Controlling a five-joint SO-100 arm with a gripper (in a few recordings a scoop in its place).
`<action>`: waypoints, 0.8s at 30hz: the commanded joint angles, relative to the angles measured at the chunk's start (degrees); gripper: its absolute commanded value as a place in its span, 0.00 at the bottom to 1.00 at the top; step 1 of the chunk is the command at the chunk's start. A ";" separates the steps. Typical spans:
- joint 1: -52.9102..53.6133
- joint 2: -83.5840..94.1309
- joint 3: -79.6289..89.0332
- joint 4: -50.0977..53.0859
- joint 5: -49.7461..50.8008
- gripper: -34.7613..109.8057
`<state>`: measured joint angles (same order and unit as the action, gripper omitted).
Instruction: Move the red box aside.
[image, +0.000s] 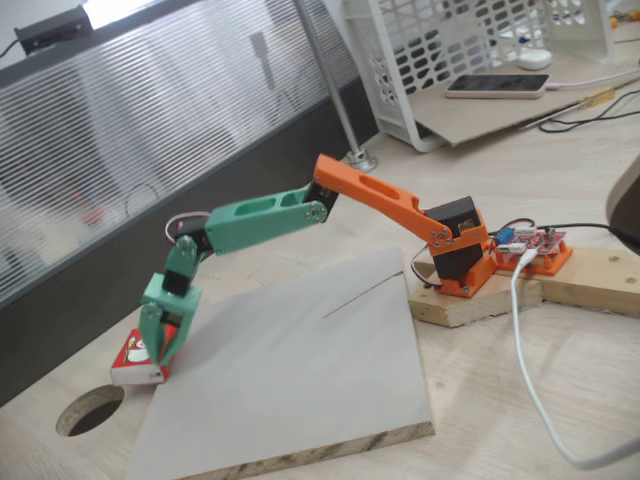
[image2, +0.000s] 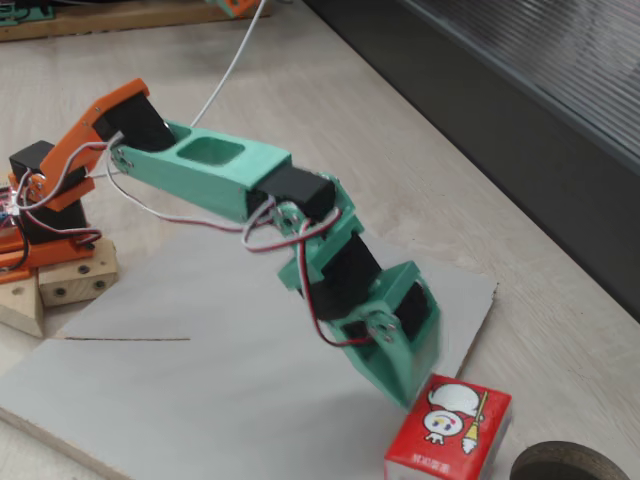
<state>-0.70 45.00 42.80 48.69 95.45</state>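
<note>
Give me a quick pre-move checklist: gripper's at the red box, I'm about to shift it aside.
1. Gripper at the box: ok. The gripper is right down at the red box, at its edge nearest the board.
2. Grip confirmed: cannot tell. The jaws come down at the box's end, but neither view shows whether they press on it.
3. Box lying flat: ok. It sits flat, figure side up, beside the corner of the grey board.
4. Hazard nearby: not ok. A round hole in the table lies close to the box; steer away from it.
5. Cable clear: ok. The white cable lies by the arm's base, far from the box.
</note>
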 joint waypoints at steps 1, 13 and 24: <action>-1.05 6.42 0.00 1.05 0.88 0.26; -0.35 6.68 0.00 18.37 0.70 0.26; -0.35 5.36 -0.70 32.43 1.05 0.27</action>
<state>-0.62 47.37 42.80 81.83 95.45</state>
